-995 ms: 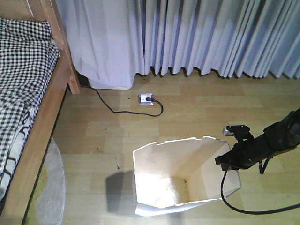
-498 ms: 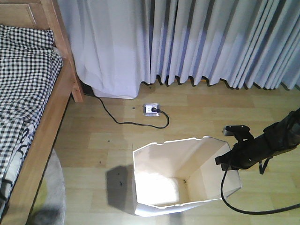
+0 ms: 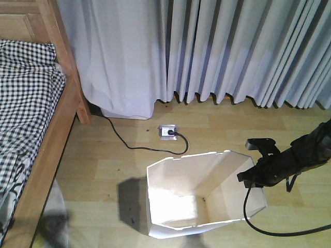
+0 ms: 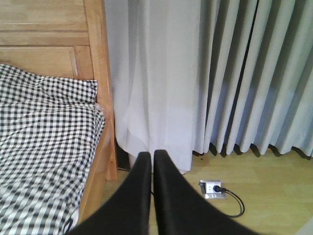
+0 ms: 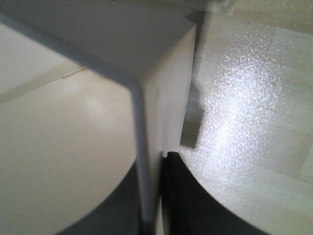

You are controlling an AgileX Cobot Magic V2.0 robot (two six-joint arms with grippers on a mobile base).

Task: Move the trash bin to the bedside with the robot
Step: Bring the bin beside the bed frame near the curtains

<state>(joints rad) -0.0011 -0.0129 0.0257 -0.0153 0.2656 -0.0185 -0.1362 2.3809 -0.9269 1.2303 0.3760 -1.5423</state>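
The white trash bin [image 3: 199, 194], cream inside, stands on the wooden floor at the bottom middle of the front view. My right gripper [image 3: 248, 178] on its slim black arm is shut on the bin's right rim wall [image 5: 146, 161], one finger inside and one outside. The wooden bed frame [image 3: 59, 129] with black-and-white checked bedding [image 3: 23, 93] is at the left, apart from the bin. In the left wrist view my left gripper [image 4: 152, 159] is shut and empty, pointing toward the bed post [image 4: 100, 88] and curtain.
Grey-white curtains [image 3: 207, 46] hang along the back wall. A floor socket [image 3: 168, 131] with a black cable [image 3: 124, 142] lies between curtains and bin. A grey rug edge [image 3: 54, 217] shows at bottom left. A black cable [image 3: 279, 230] trails from the right arm.
The whole view has shifted: the bed, curtain and socket have slid down and nearer in the frame, while bin and right gripper keep their place in the picture.
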